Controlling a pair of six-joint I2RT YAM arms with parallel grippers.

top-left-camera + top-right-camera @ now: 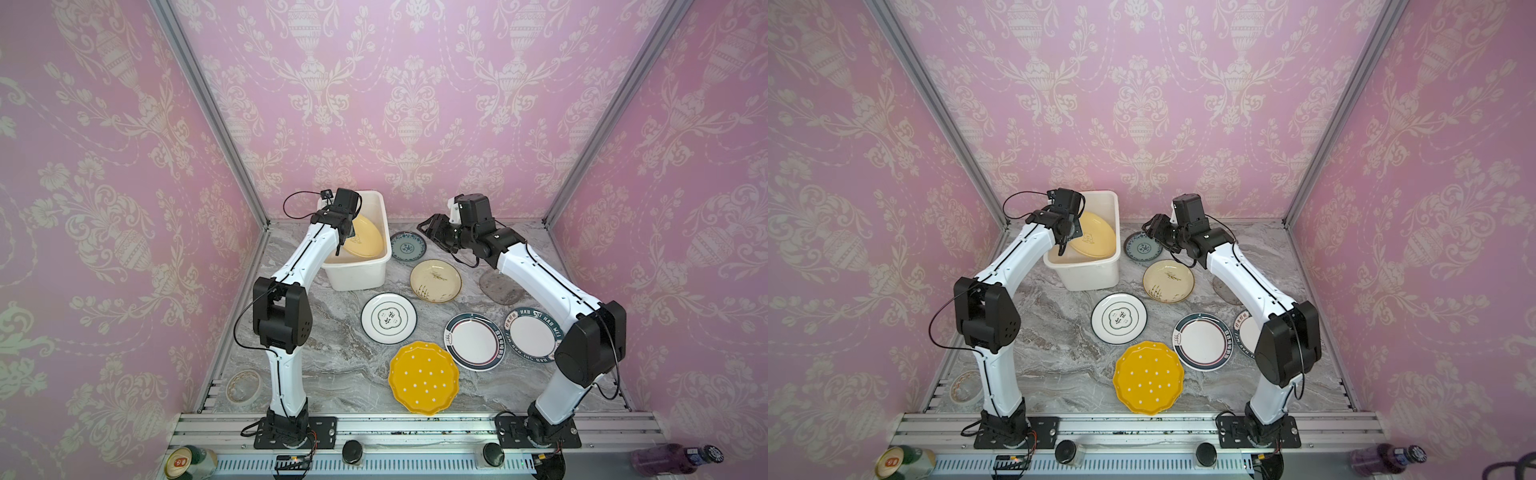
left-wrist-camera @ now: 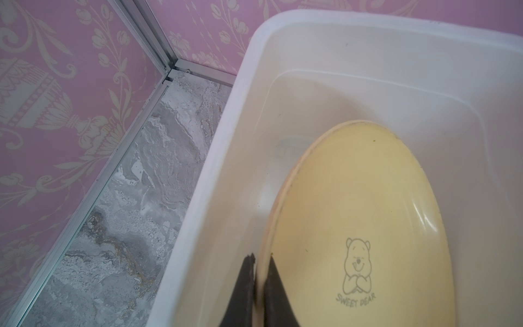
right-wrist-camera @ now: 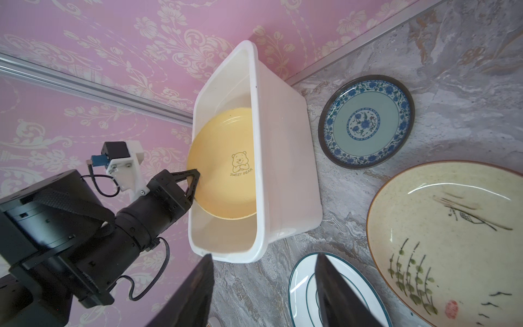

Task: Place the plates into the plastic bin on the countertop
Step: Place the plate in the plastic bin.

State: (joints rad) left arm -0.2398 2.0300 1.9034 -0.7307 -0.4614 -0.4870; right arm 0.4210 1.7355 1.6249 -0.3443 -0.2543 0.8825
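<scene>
- Two pincers checked, both in view.
- Left pincer: pinching the rim of a pale yellow round plate with a bear print, one finger on each side. Right wrist view confirms the grip.
- Held plate: tilted, not flat, inside the deep white rectangular plastic bin. Its far edge sits low in the bin, away from the left pincer. Contact w/ bin floor: cannot tell.
- Bin stands on the grey marble-patterned countertop, directly under the left pincer.
- Right pincer: jaws spread, nothing btwn them, touching nothing.
- Near the right pincer, on its bin side: small teal round plate with blue floral border, flat on the countertop, just beside the bin.
- Further from the right pincer, toward the arm bases: cream round plate with brown rim and painted plants, then white round plate with thin green rings. Both lie flat.
- Beside the right forearm: smoky glass plate, partly hidden by the arm.
- Well apart from both pincers, nearest the arm bases: yellow scalloped plate with white dots and two white round plates with dark lettered rims.
- The rightmost of these is partly covered by the right arm.
</scene>
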